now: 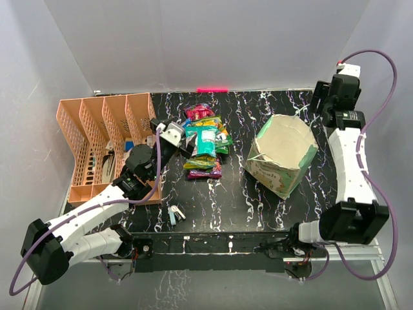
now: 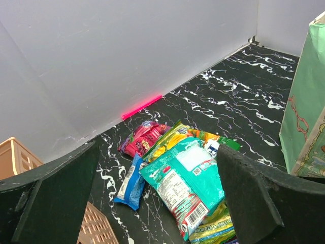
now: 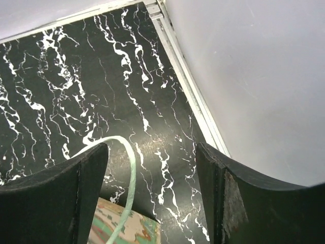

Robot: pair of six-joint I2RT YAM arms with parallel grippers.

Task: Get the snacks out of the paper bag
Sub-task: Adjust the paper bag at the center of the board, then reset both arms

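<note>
The snacks (image 1: 204, 142) lie in a loose heap on the black marbled table, left of the paper bag (image 1: 281, 155). In the left wrist view the heap holds a teal packet (image 2: 188, 178), a blue packet (image 2: 131, 183), a red and purple packet (image 2: 144, 138) and yellow-green ones. My left gripper (image 2: 157, 203) stands open just short of the heap, gripping nothing. The paper bag (image 2: 304, 117) stands upright, its mouth crumpled. My right gripper (image 3: 152, 203) is open above the bag's far right side. The bag's pale string handle (image 3: 131, 178) hangs loose beside the left finger (image 3: 56, 198).
An orange slotted tray (image 1: 103, 145) stands at the table's left, right beside my left arm. A small pale blue and white object (image 1: 175, 214) lies near the front edge. A pink strip (image 1: 212, 89) marks the back wall's foot. The table's right rim (image 3: 195, 96) runs close to my right gripper.
</note>
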